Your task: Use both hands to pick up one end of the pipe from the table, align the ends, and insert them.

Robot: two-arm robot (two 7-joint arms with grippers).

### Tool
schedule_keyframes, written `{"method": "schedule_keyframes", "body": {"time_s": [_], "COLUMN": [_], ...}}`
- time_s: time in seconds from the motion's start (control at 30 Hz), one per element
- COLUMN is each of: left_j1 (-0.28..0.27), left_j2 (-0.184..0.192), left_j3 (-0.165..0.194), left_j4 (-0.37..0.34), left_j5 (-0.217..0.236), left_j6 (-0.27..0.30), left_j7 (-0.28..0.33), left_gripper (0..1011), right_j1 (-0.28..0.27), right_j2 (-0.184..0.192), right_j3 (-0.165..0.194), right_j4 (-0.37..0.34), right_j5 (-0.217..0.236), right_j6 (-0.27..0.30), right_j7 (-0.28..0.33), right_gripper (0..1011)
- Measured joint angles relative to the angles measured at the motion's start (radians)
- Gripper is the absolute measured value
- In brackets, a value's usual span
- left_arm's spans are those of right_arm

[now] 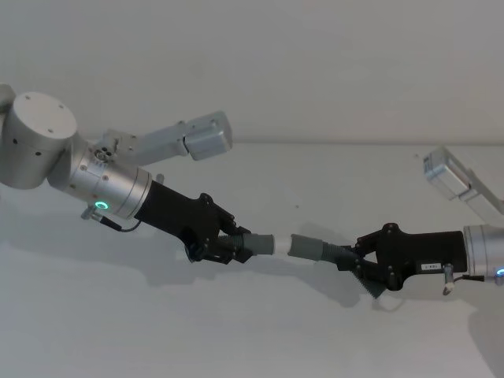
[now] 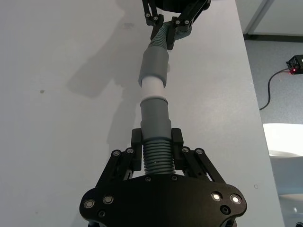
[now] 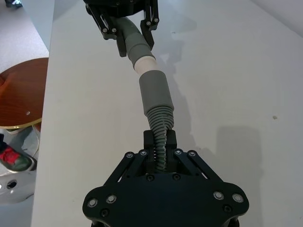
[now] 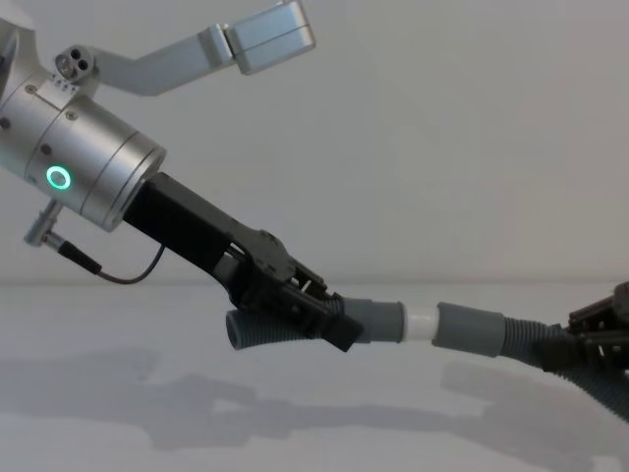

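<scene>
Nearest me, my left gripper [image 1: 228, 250] has its jaws pinched on the ribbed body of the left pipe piece [image 4: 295, 329], just behind that piece's smooth cuff [image 2: 155, 117], and it carries the piece clear of the counter [image 1: 260, 331]. A short white spigot [image 2: 152, 88] sticks out of that cuff, and I take it as my landmark.

Just beyond the spigot sits the open grey cuff [image 3: 155, 92] of the right pipe piece [image 1: 319, 250]. The spigot's tip seems to be at or just inside the mouth of this cuff, with most of the white showing; I cannot tell how deep it sits. Farther from the spigot, past the cuff, my right gripper [image 1: 358, 268] has its jaws closed on the ribs of that piece, and it too is held off the counter.

From the spigot outward, the two pieces run nearly in one line, though the right piece droops a little behind its cuff.

I judge these pieces light and the ribbed lengths soft and bendy, so they will flex if I push from far back. The cuffs and the spigot look stiffer. Holding close behind each cuff, as my left jaws do, should keep the ends steady. My right hold is farther down the ribs, so that cuff may wobble or buckle sideways as I press in.
</scene>
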Motion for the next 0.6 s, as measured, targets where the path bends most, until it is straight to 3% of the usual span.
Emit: {"method": "schedule_keyframes", "body": {"time_s": [0.6], "left_j1": [0.0], "left_j2": [0.002], "left_j3": [0.003], "left_j4": [-0.002], "left_j5": [-0.003], "left_j6": [0.004], "left_j7": [0.003], "left_gripper": [342], "right_j1": [0.001], "right_j2": [0.001], "right_j3": [-0.002], "right_j4": [-0.001], "right_j5": [0.002], "right_j6": [-0.002], "right_j7": [-0.001], "right_gripper": [121]}}
